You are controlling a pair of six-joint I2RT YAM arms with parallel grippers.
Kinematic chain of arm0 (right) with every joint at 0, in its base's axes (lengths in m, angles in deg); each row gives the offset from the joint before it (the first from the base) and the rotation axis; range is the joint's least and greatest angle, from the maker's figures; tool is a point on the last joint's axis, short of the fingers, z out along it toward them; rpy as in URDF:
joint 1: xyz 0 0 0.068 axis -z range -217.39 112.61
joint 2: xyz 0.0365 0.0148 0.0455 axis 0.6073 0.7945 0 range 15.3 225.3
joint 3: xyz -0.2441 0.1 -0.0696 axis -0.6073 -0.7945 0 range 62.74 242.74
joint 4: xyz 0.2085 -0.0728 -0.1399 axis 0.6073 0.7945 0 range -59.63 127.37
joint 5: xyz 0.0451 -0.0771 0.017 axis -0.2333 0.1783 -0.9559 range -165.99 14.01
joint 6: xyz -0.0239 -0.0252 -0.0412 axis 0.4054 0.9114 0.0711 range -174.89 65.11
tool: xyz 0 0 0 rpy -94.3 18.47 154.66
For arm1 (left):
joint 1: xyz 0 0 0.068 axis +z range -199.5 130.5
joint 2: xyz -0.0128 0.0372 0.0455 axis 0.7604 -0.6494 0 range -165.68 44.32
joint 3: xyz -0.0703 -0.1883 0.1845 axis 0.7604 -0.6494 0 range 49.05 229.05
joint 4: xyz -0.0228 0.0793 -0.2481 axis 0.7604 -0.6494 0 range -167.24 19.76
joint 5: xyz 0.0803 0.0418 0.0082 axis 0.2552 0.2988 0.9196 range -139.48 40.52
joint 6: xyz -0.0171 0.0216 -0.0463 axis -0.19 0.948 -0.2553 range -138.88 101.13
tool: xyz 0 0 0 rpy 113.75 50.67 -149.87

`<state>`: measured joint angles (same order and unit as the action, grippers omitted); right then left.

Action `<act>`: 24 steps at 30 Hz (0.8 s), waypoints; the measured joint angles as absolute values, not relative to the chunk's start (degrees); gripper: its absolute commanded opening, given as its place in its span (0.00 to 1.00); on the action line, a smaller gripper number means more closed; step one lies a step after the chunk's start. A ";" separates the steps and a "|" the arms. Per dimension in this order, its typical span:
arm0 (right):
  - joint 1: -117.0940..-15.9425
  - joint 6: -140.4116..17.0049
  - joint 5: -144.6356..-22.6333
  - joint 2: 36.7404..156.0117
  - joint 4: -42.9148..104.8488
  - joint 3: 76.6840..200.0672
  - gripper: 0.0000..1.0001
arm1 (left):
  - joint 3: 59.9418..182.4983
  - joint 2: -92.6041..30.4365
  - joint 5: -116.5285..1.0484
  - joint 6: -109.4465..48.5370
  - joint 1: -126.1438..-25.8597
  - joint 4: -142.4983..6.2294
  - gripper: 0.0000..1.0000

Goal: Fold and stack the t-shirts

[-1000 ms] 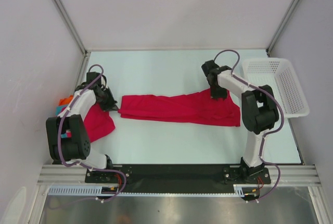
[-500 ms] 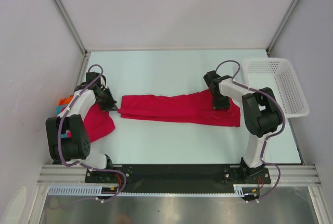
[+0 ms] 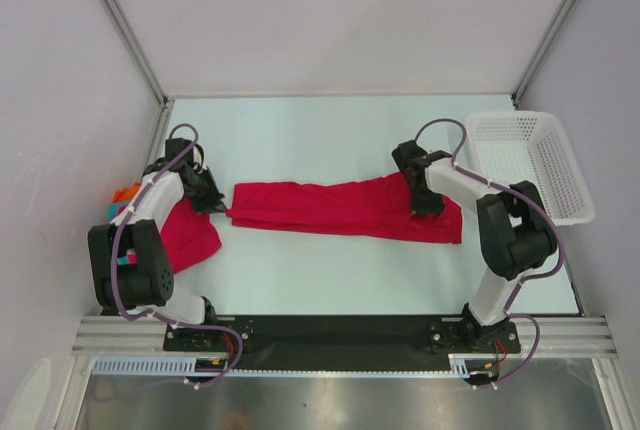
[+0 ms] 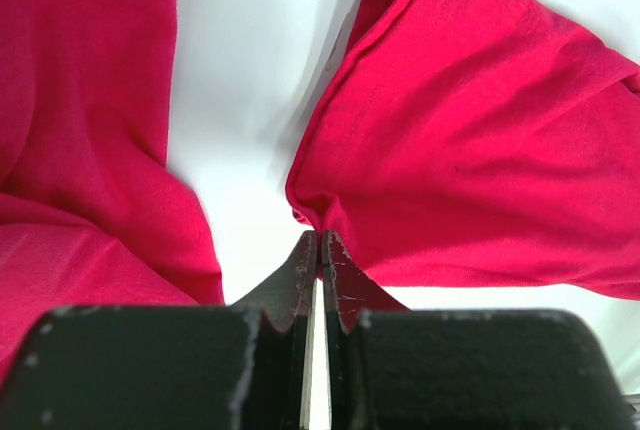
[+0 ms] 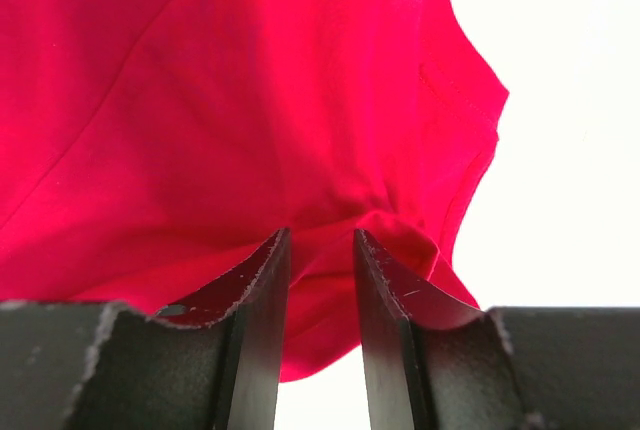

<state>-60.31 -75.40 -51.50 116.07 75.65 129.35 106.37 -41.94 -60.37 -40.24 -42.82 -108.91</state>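
Note:
A long red t-shirt [image 3: 340,208], folded into a band, lies across the middle of the table. Its left end [image 4: 480,150] comes to a corner at the tips of my left gripper [image 4: 319,237], which is shut on it; in the top view my left gripper [image 3: 212,200] sits at that end. My right gripper [image 3: 430,208] is down on the shirt's right end. In the right wrist view my right gripper [image 5: 322,235] stands open, with a bunched ridge of the red cloth [image 5: 250,80] between its fingers. A second red t-shirt [image 3: 192,235] lies under the left arm, and its cloth [image 4: 80,100] also shows in the left wrist view.
A white mesh basket [image 3: 545,150] stands at the table's right edge, close to the right arm. Small orange [image 3: 127,193] and teal [image 3: 118,210] garments lie at the far left beside the left arm. Grey walls close in the white table [image 3: 300,140] on three sides.
My right gripper has come nearer and slightly rightward, down onto the shirt's right end, its jaws narrowing a little. The left gripper and the shirts have not moved.

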 measured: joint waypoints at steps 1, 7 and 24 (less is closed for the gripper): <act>-60.35 -75.40 -51.50 115.98 75.76 129.35 0.36 | 106.37 -41.94 -60.37 -40.24 -42.82 -108.91 0.06; -60.79 -75.79 -51.59 115.94 76.19 129.35 0.36 | 106.37 -41.94 -60.37 -40.22 -42.82 -108.91 0.06; -65.73 -79.16 -52.14 108.59 77.68 124.04 0.34 | 106.37 -41.94 -60.40 -40.22 -42.82 -108.89 0.06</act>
